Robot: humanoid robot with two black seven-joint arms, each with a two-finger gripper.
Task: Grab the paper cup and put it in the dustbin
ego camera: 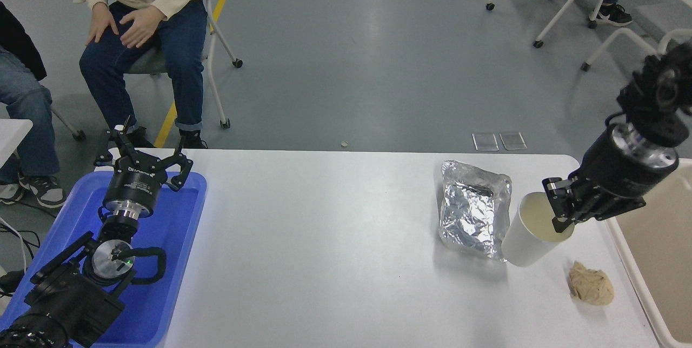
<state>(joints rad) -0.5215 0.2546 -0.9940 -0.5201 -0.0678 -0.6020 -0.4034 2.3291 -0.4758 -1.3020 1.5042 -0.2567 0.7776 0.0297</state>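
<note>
The white paper cup (527,234) hangs above the table at the right, its cream inside facing up. My right gripper (559,208) is shut on the cup's rim, one finger inside and one outside. The beige dustbin (657,251) stands just right of the table, its pale rim running along the table's edge, close to the right of the cup. My left gripper (141,160) is parked open over the blue tray at the lower left.
A crinkled silver foil bag (473,208) lies just left of the cup. A crumpled brown paper ball (591,283) sits on the table in front of the cup. The blue tray (173,261) is at the left. A person (146,29) sits beyond the table.
</note>
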